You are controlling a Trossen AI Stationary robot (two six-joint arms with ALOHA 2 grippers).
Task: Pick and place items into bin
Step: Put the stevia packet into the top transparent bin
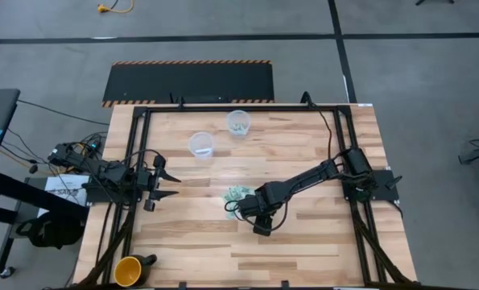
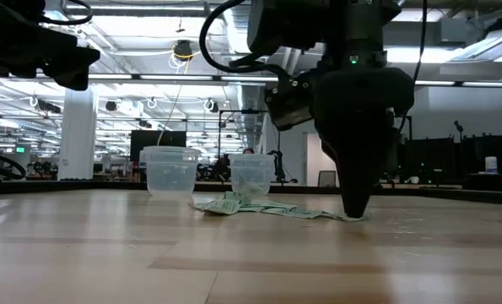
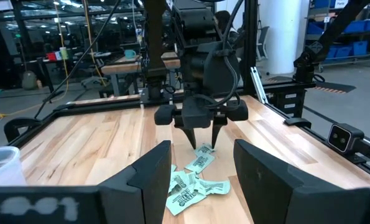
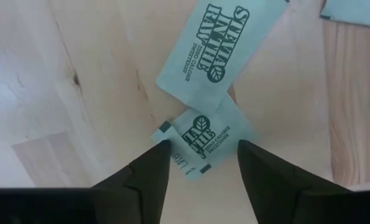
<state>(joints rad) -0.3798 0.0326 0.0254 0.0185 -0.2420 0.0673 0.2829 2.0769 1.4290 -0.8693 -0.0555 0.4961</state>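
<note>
Table [image 1: 303,242]: butcher-block top inside a dark frame, wide bare wood toward the near edge and between the two arms.

Right gripper [image 1: 261,228]: pointed straight down at the near edge of the packet pile, tips at the wood. Fingers [image 4: 148,174] stand apart with one mint-green packet [image 4: 204,142] lying flat between them; a grip on it cannot be told.

Left gripper [image 1: 171,186]: parked at the left side, level, well apart from the pile, jaws parted and holding nothing.

Items [image 1: 237,194]: loose pile near table centre, several overlapping; exact count not readable. Right wrist view shows two full packets, the second [image 4: 222,46] touching the first.

Cups: two clear plastic, upright, beyond the pile; one [image 1: 201,145] looks bare, the other [image 1: 238,122] holds green pieces.

Yellow mug [image 1: 129,271]: near-left corner, clear of both arms.
</note>
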